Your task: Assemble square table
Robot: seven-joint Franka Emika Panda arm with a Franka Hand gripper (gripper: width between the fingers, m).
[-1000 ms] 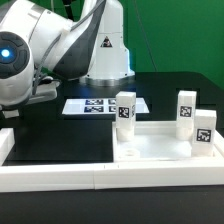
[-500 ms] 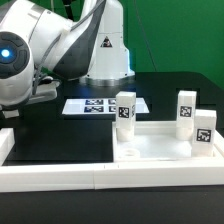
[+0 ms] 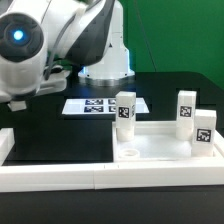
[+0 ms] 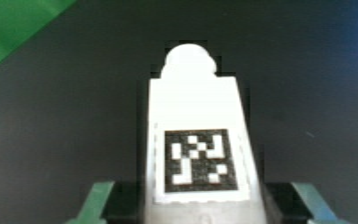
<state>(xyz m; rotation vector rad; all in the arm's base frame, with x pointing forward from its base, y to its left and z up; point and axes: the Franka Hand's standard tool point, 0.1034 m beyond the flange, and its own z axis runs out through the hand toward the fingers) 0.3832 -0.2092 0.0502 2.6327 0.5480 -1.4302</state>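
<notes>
Jaws: clamped on a white leg (image 4: 197, 130) with a black-and-white tag, seen in the wrist view; the jaws stand one on each side of the leg, which points out over the dark bench (image 4: 51, 140).
Arm: the white arm (image 3: 40, 45) fills the upper part of the exterior view's left, above the bench's far edge; its gripper is at that view's left edge.
Marker board: the marker board (image 3: 98, 106) lies flat near the bench's far edge.
Table top: the square top (image 3: 165, 148) rests at the bench's near edge, towards the exterior view's right, just beside the white border wall (image 3: 60, 172).
Standing legs: one leg (image 3: 125, 109) stands upright at the top's far corner; two more (image 3: 186, 111) (image 3: 204, 131) stand upright along its side at the exterior view's right.
</notes>
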